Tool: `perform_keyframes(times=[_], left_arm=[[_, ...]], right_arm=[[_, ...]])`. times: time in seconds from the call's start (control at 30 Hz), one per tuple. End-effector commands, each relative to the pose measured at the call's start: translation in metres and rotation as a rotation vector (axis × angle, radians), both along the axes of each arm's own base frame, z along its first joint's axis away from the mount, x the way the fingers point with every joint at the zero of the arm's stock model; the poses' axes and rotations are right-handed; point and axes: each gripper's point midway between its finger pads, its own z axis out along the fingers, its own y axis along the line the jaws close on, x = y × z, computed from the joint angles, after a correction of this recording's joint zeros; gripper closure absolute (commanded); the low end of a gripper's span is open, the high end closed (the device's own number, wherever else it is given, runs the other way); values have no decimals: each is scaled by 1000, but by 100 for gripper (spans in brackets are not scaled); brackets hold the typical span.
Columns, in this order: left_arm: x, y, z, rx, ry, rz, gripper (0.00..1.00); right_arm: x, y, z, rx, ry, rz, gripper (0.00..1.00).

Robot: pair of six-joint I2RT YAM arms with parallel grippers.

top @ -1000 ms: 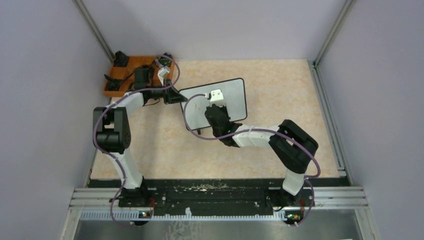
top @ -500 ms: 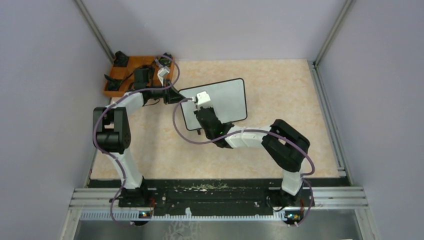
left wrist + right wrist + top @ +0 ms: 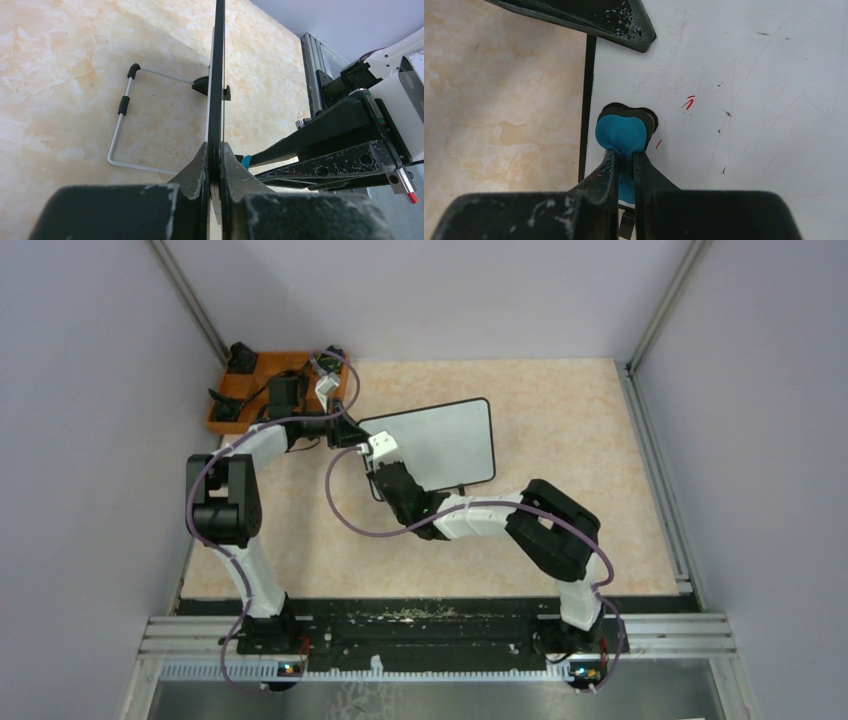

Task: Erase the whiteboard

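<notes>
The whiteboard [image 3: 445,442] stands tilted on the table, a white board in a thin black frame. My left gripper [image 3: 350,434] is shut on its left edge; the left wrist view shows the board [image 3: 218,75] edge-on between my jaws. My right gripper [image 3: 385,472] is shut on a blue eraser [image 3: 621,134] with a black felt face, pressed on the board's white face [image 3: 749,100] near its left frame edge. Small red marks [image 3: 688,102] remain on the board just right of the eraser.
An orange compartment tray [image 3: 262,385] with black items sits at the far left corner, behind my left arm. The board's wire stand [image 3: 122,122] rests on the marbled table behind it. Walls close in on both sides.
My right gripper has slid the eraser leftward and nearer across the board, from its middle to its left edge. The left gripper and the board have stayed put.
</notes>
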Motion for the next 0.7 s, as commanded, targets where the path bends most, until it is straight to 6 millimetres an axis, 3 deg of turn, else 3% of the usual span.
perform_keyframes(times=[0.0, 0.23, 0.47, 0.57, 0.67], left_arm=[[-2, -4, -32, 74, -25, 13, 100], [-3, -5, -32, 72, -24, 10, 100], [-4, -4, -34, 78, -24, 10, 100], [-4, -4, -35, 78, -21, 8, 100], [-3, -4, -35, 77, -21, 10, 100]], right_arm=[[10, 0, 15, 12, -39, -83, 100], [33, -65, 15, -46, -75, -271, 100], [48, -125, 30, -39, -94, -381, 100], [50, -139, 39, -33, -108, -403, 100], [51, -136, 48, -14, -117, -385, 100]])
